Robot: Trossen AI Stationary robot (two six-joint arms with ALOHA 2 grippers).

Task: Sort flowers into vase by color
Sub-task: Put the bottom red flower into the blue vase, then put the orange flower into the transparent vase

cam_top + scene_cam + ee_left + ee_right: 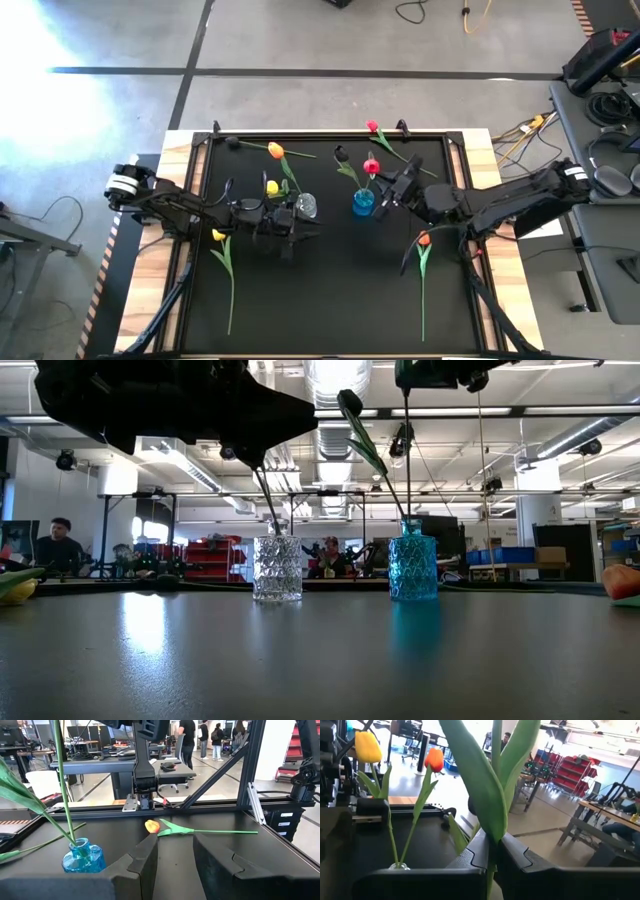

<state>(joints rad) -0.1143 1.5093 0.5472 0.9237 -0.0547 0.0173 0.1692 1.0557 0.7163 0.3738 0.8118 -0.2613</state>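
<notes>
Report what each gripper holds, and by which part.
The right gripper pinches a red tulip by its green stem, over the blue vase. The left gripper is open and holds nothing.

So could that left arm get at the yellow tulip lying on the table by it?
Probably yes. The left gripper is open and holds nothing, and the yellow tulip lies flat on bare mat close beside that arm, with nothing over it. The clear vase stands on the gripper's other side.

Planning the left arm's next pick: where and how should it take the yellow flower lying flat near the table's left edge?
Grip the yellow flower on its bare stem, just below the leaves, coming straight down with fingers across it. The stem lies flat and thin; the head would crush.
</notes>
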